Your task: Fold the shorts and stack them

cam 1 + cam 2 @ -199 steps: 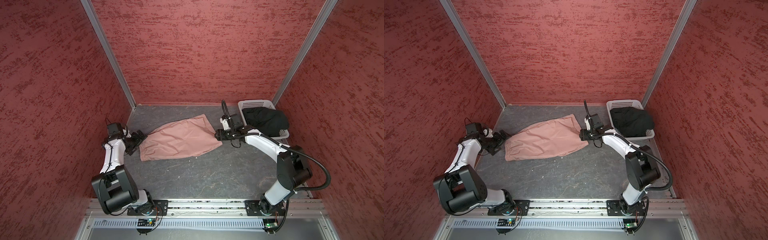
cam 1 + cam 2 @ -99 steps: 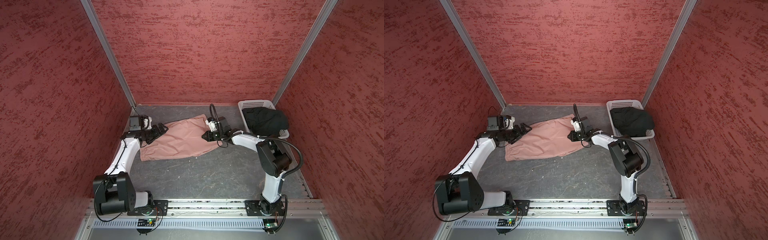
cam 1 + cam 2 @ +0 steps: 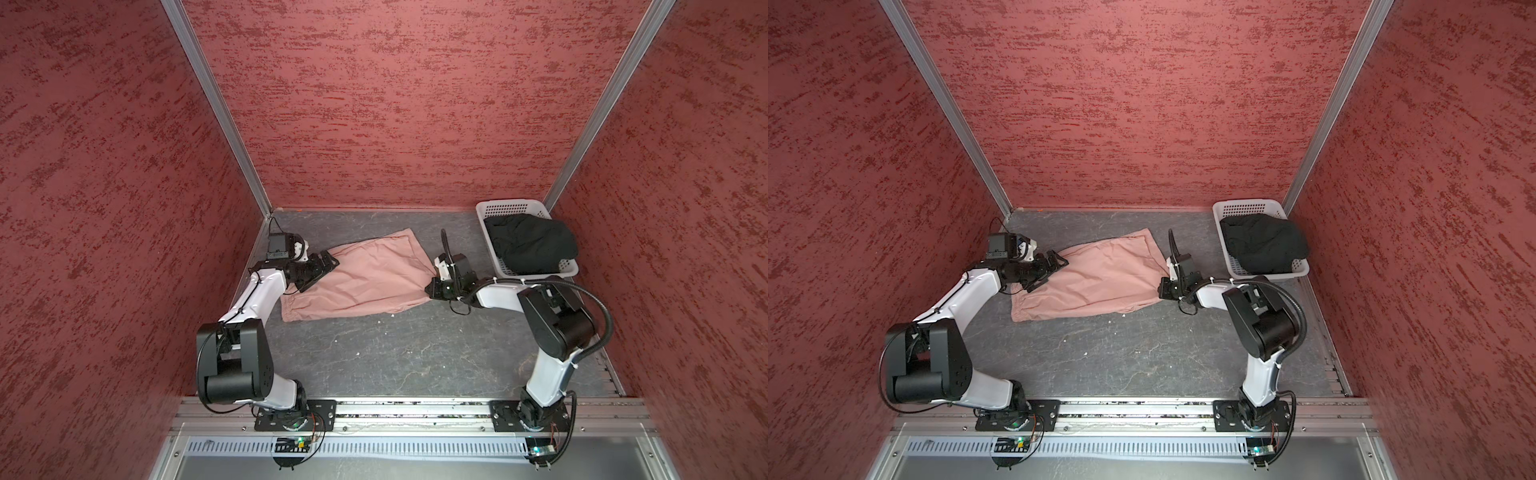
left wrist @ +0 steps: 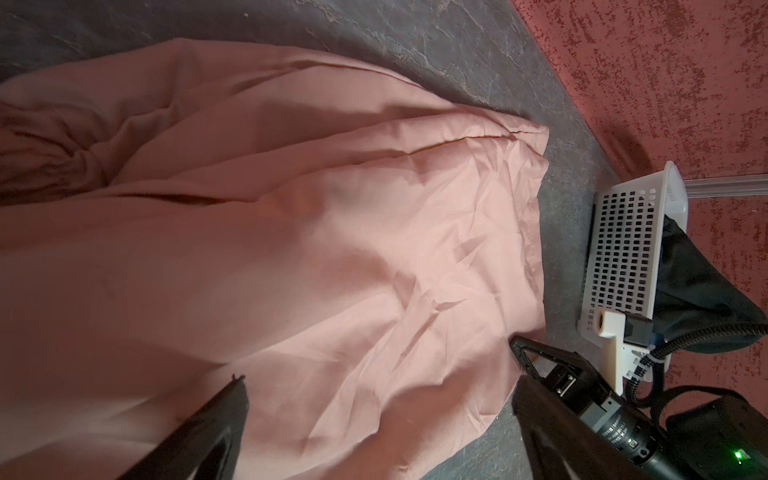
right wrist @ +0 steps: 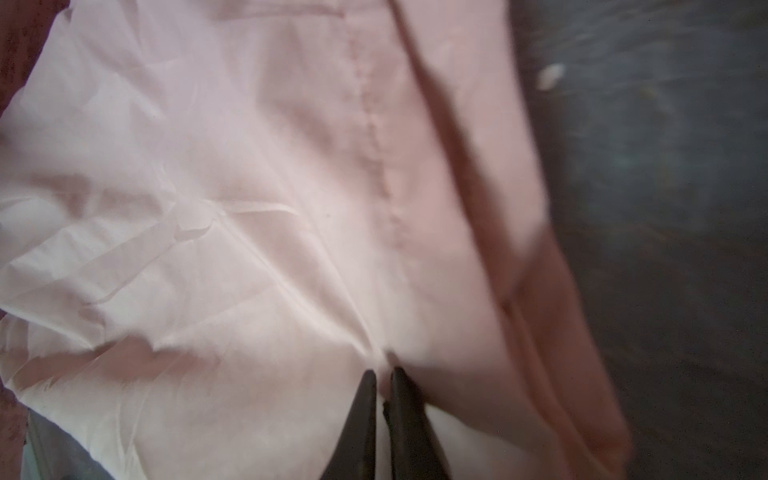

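right gripper (image 5: 381, 376) drew back to hem, clenched on pink shorts (image 3: 365, 278) | left gripper (image 4: 378, 384) released, over their opposite end

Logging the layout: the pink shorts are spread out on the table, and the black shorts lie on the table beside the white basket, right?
Not quite. The pink shorts are spread out on the table, but the black shorts lie inside the white basket, not on the table beside it. Both top views show this.
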{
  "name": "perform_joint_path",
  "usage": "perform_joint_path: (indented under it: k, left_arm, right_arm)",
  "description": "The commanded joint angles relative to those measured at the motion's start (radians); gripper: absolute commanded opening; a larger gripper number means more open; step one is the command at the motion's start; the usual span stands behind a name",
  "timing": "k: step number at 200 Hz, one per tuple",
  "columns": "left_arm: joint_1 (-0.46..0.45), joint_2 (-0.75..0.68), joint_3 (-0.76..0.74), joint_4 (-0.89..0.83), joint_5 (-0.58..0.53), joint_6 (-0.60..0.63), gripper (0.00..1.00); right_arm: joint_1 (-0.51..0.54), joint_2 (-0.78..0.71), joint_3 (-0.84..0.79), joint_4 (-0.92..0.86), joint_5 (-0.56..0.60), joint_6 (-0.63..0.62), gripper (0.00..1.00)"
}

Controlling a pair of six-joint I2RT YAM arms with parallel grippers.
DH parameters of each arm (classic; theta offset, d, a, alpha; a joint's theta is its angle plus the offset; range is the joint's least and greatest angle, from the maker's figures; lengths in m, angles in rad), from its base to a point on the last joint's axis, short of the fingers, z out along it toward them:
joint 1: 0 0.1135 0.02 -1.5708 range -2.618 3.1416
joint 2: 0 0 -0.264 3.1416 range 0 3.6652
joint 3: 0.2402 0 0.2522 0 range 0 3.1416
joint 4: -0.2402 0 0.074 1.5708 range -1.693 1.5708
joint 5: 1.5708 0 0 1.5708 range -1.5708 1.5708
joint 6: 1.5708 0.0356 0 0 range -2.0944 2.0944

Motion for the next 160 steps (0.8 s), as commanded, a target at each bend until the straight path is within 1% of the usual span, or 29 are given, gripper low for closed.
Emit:
perform_joint_path:
  k: [1,26,48,65,74,79,98,105,114,118,122,134,147,160]
  left_arm:
    - [-0.010,-0.019,0.034,-0.031,-0.012,0.007,0.99]
    - [-0.014,-0.028,0.052,-0.091,-0.065,0.015,0.99]
    - [-0.021,-0.035,0.103,-0.164,-0.122,0.059,0.99]
    - [-0.024,-0.053,0.140,-0.205,-0.165,0.085,0.99]
    - [-0.023,-0.068,0.151,-0.205,-0.173,0.090,0.99]
    - [-0.022,-0.078,0.154,-0.201,-0.174,0.090,0.99]
    - [-0.022,-0.100,0.160,-0.182,-0.170,0.077,0.99]
    - [-0.021,-0.104,0.165,-0.188,-0.168,0.071,0.99]
    - [-0.021,-0.106,0.171,-0.203,-0.168,0.068,1.00]
    - [-0.021,-0.107,0.172,-0.208,-0.170,0.066,0.99]
    - [-0.021,-0.111,0.170,-0.214,-0.173,0.066,0.99]
    - [-0.018,-0.129,0.157,-0.221,-0.185,0.065,0.99]
    - [-0.008,-0.153,0.137,-0.229,-0.185,0.064,0.99]
    - [0.005,-0.189,0.110,-0.234,-0.183,0.060,0.99]
  right_arm:
    - [-0.012,-0.118,-0.101,-0.022,0.097,0.057,0.11]
    - [-0.017,-0.282,-0.203,-0.114,0.154,0.077,0.12]
    - [-0.018,-0.436,-0.221,-0.207,0.199,0.062,0.15]
    - [-0.017,-0.519,-0.192,-0.208,0.182,0.013,0.25]
    - [-0.017,-0.533,-0.167,-0.195,0.158,-0.017,0.28]
    - [-0.017,-0.530,-0.145,-0.183,0.140,-0.040,0.31]
    - [-0.016,-0.454,-0.042,-0.190,0.141,-0.088,0.40]
    - [-0.017,-0.406,0.013,-0.221,0.160,-0.117,0.46]
    - [-0.017,-0.344,0.081,-0.262,0.184,-0.153,0.61]
    - [-0.017,-0.295,0.111,-0.276,0.189,-0.174,0.68]
    - [-0.018,-0.259,0.140,-0.287,0.195,-0.198,0.72]
    - [-0.022,-0.152,0.239,-0.332,0.191,-0.255,0.76]
    - [-0.031,-0.039,0.346,-0.377,0.133,-0.300,0.79]
    - [-0.040,0.063,0.432,-0.408,0.103,-0.332,0.81]
